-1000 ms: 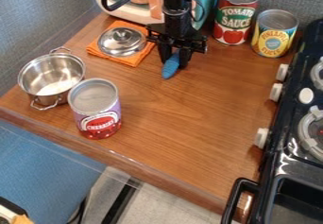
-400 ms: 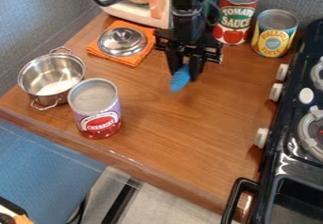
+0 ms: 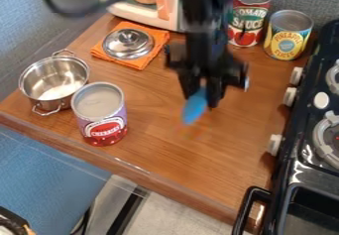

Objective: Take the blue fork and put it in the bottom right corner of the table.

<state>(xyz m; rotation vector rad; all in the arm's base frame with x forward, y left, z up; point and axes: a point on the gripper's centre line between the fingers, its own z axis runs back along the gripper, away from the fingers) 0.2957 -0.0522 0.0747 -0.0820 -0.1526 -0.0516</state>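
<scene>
The black two-finger gripper [image 3: 203, 96], at the centre of the frame, pinches the blue plastic fork [image 3: 195, 107], which hangs tilted over the brown wooden table [image 3: 165, 152], right of the purple-and-red cherries can [image 3: 100, 114].

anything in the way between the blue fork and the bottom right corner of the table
Nothing visible stands in the way. The blue fork is held in the gripper, and bare wood lies between it and that corner of the table. The black handle sits right beside the corner.
</scene>
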